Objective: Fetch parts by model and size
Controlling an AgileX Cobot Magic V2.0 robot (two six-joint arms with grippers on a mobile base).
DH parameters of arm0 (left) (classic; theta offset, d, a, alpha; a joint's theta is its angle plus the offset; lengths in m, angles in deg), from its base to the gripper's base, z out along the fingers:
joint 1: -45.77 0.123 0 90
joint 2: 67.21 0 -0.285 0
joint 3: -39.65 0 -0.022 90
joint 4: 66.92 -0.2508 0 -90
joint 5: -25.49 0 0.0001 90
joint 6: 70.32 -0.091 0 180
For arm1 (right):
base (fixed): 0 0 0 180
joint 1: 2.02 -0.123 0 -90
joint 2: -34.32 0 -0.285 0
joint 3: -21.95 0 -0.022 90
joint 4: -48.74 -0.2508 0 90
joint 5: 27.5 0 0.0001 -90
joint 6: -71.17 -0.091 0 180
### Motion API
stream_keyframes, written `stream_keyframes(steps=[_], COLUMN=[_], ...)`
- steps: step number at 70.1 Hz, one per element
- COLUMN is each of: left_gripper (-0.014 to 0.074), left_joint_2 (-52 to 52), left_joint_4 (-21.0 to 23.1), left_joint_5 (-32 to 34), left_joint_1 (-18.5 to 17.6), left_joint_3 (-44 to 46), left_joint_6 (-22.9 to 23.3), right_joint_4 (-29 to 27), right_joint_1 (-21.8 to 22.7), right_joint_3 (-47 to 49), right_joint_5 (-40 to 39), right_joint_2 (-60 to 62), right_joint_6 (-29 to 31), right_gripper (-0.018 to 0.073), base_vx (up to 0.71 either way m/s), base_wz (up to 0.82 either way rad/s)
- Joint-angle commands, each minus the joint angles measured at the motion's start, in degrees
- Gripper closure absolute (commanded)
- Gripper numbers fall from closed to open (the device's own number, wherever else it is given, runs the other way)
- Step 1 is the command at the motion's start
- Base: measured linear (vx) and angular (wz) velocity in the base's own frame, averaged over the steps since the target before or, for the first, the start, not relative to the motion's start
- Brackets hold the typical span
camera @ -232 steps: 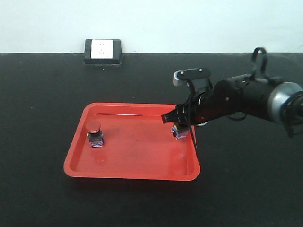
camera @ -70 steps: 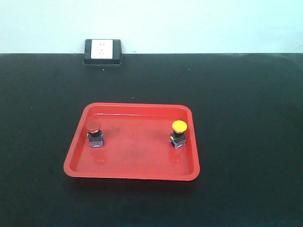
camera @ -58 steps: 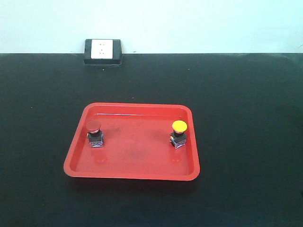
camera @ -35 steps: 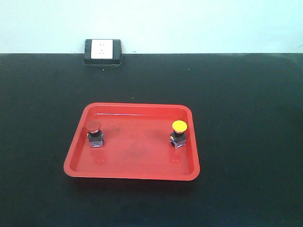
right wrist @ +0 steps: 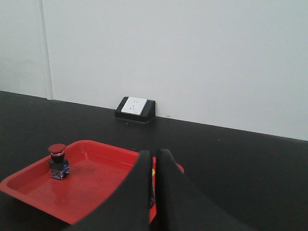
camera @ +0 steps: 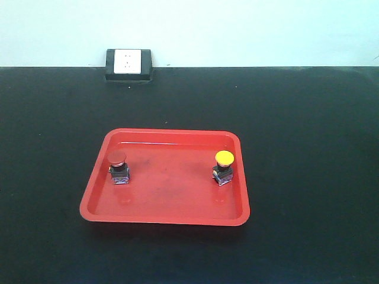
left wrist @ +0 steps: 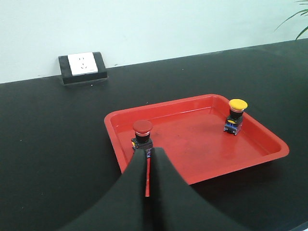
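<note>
Two parts stand upright in a red tray [camera: 95,204]. The red-capped switch [camera: 118,167] is at its left and the yellow-capped switch [camera: 224,167] at its right. Neither arm shows in the front view. In the left wrist view my left gripper [left wrist: 148,151] is shut and empty, its tips lined up with the red-capped switch's base but well away from it, with the yellow-capped switch [left wrist: 237,115] far right. In the right wrist view my right gripper [right wrist: 153,153] is shut and empty. It hides most of the yellow-capped switch [right wrist: 153,172], while the red-capped switch [right wrist: 57,161] stands left.
The tray sits mid-table on a black tabletop [camera: 308,118]. A white wall socket in a black housing [camera: 128,64] rests at the table's far edge against a pale wall. Plant leaves [left wrist: 298,19] poke in at the left wrist view's top right.
About three seconds ago my right arm reached over the tray at the yellow-capped switch; it has since pulled out of the front view, leaving the switch standing. Nothing moved in the last second.
</note>
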Motion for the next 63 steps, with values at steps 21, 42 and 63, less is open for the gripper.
stream_keyframes(steps=[21, 42, 63], left_gripper=[0.0604, 0.0604, 0.0604], left_joint_2=[-0.7, 3.4, 7.8], left_joint_4=[-2.0, -5.7, 0.3], left_joint_5=[8.3, 27.3, 30.5], left_joint_1=[2.3, 12.4, 21.4], left_joint_3=[-1.9, -17.5, -24.4], left_joint_6=[0.0, 0.0, 0.7], right_joint_4=[0.1, 0.2, 0.2], right_joint_1=[0.2, 0.2, 0.2], right_joint_3=[1.4, 1.4, 1.4], right_joint_5=[-4.4, -4.4, -4.4], right_joint_2=[-0.4, -0.4, -0.4], right_joint_6=[0.2, 0.2, 0.2], right_gripper=[0.0569, 0.0569, 0.0569], base_vx=[0.00, 0.00, 0.00], base_wz=[0.00, 0.00, 0.00])
